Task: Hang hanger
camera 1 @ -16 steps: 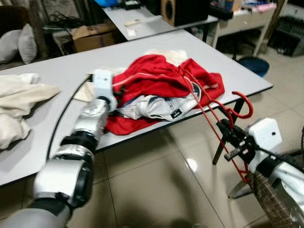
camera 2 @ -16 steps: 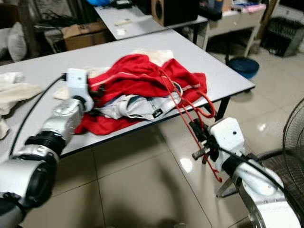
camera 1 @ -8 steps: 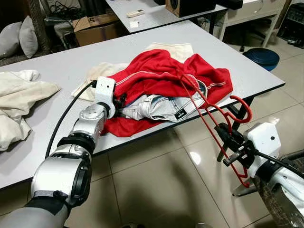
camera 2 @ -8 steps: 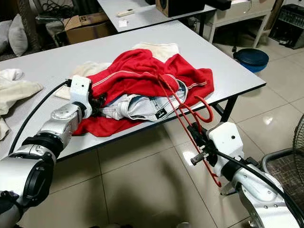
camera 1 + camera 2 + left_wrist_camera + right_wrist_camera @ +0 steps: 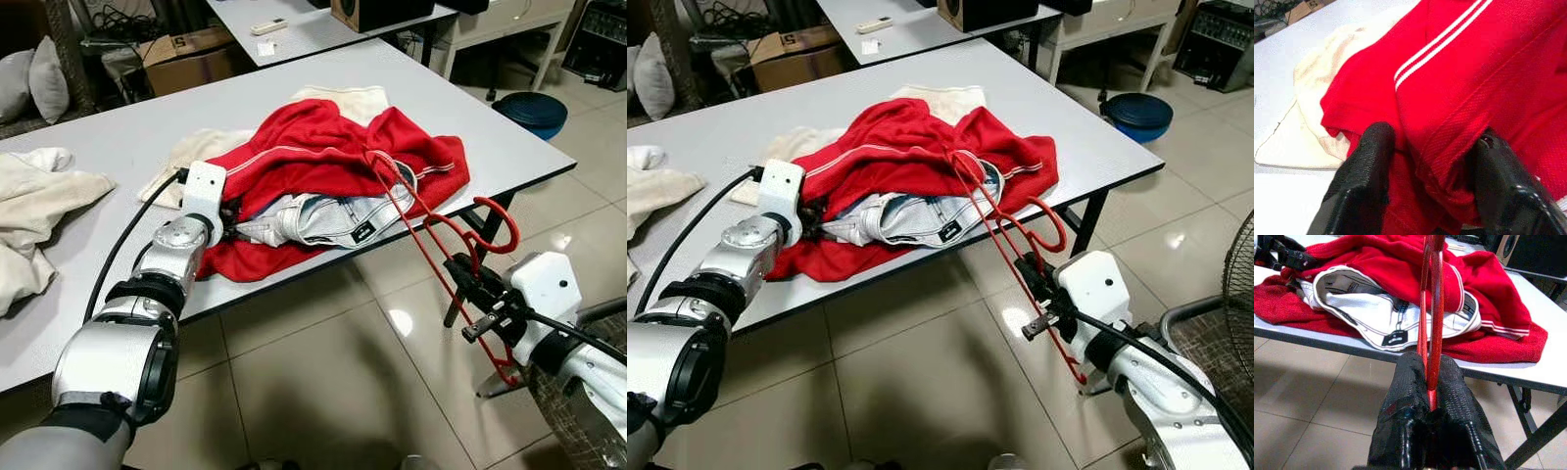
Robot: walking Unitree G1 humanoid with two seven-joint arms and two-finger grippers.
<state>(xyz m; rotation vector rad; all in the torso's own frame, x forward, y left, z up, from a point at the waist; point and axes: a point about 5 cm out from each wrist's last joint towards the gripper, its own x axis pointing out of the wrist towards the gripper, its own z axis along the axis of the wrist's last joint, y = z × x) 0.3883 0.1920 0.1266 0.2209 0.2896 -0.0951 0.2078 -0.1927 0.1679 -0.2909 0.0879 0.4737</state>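
A red wire hanger (image 5: 431, 235) slants from in front of the clothes pile down past the table's front edge, its hook (image 5: 495, 220) curling to the right. My right gripper (image 5: 468, 284) is shut on the hanger's lower part, below and in front of the table; the wrist view shows the red wire pinched between the black fingers (image 5: 1405, 391). The hanger's upper end is in the air in front of a red garment (image 5: 323, 147) heaped on the grey table (image 5: 118, 137). My left gripper (image 5: 230, 211) is at the pile's left edge, open around a fold of the red garment (image 5: 1440, 142).
Light denim (image 5: 323, 217) lies under the red garment, with cream cloth (image 5: 343, 98) behind it. More cream fabric (image 5: 39, 196) sits at the table's left. A second table (image 5: 313, 24), a cardboard box (image 5: 191, 59) and a blue basin (image 5: 529, 108) stand behind. A fan grille (image 5: 1234, 284) is at right.
The camera has shifted a little. The right gripper keeps its hold, the left has come down a little and is open, and the hanger and the clothes have hardly moved.
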